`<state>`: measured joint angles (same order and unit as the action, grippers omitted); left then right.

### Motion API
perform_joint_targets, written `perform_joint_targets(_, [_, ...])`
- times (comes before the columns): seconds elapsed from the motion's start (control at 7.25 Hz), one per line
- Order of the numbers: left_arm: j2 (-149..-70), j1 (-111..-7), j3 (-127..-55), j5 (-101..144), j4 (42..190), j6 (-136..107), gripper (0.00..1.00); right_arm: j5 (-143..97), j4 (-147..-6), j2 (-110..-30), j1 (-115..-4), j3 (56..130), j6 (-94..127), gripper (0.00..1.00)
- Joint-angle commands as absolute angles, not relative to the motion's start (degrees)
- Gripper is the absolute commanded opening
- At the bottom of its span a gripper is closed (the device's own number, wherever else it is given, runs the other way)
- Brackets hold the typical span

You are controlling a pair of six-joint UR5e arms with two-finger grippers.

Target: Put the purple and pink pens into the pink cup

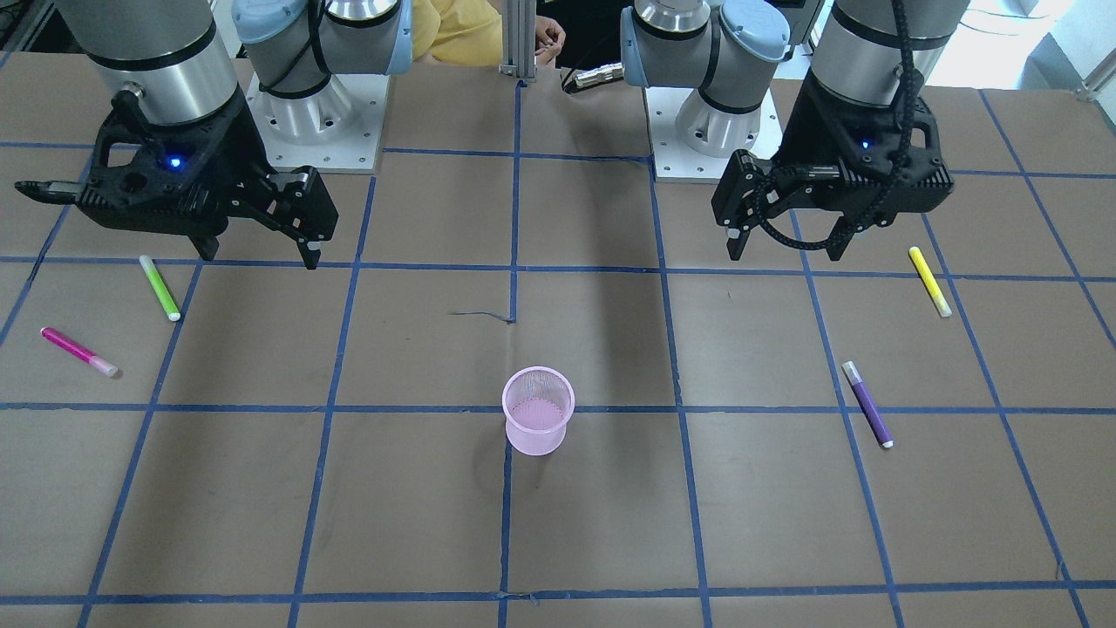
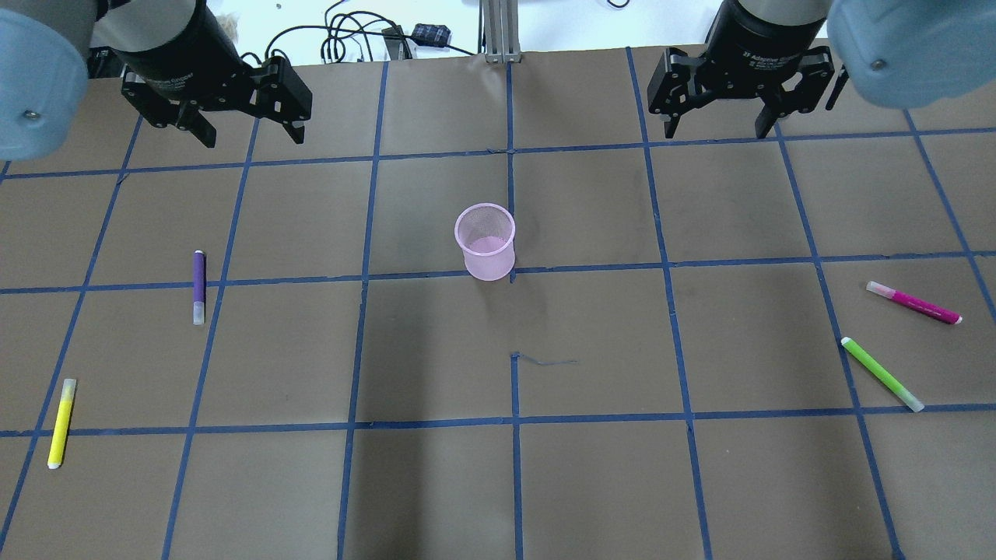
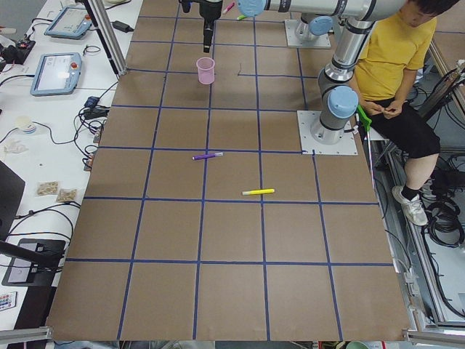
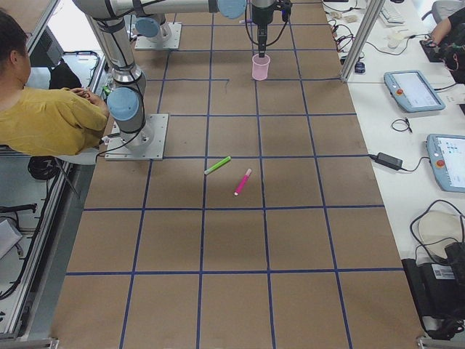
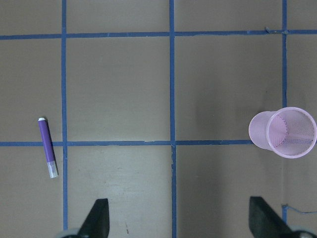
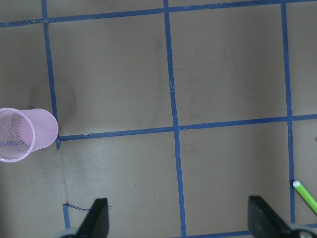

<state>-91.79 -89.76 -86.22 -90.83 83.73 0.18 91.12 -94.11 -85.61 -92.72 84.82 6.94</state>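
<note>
No lettering was noted on the black body of the right gripper (image 2: 717,134) in the overhead view. No legible text was found.

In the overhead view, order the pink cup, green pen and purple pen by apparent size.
1. pink cup, largest by area.
2. green pen, longer but thin.
3. purple pen, looks shorter, though it lies farther from the camera, so true lengths may match.
</note>
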Motion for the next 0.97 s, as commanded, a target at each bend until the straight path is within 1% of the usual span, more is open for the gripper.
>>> perform_joint_targets(0.0, [-91.8, -89.6, -86.1, -90.9, 85.1, 0.1, 1.0, 91.1, -94.3, -85.7, -92.9, 84.8, 6.2, 1.0])
perform_joint_targets(0.28, [-92.1, -88.7, -86.9, -91.4, 87.1, 0.2, 1.0, 92.2, -94.1, -85.7, -92.6, 84.3, 1.0, 1.0])
perform_joint_targets(0.41, [-94.9, -84.0, -87.9, -91.1, 90.1, 0.3, 1.0, 91.5, -93.8, -85.8, -92.6, 84.8, 1.2, 1.0])
perform_joint_targets(0.55, [-97.8, -77.8, -88.8, -90.4, 89.9, 1.5, 1.0, 91.9, -93.6, -86.3, -92.5, 85.5, -1.1, 1.0])
perform_joint_targets(0.69, [-101.9, -73.4, -88.5, -91.1, 89.5, 2.2, 1.0, 93.0, -94.6, -86.7, -92.7, 86.7, -12.5, 1.0])
perform_joint_targets(0.83, [-105.5, -71.1, -87.6, -91.1, 89.1, 2.4, 1.0, 97.9, -94.9, -87.8, -92.4, 86.7, -15.6, 1.0])
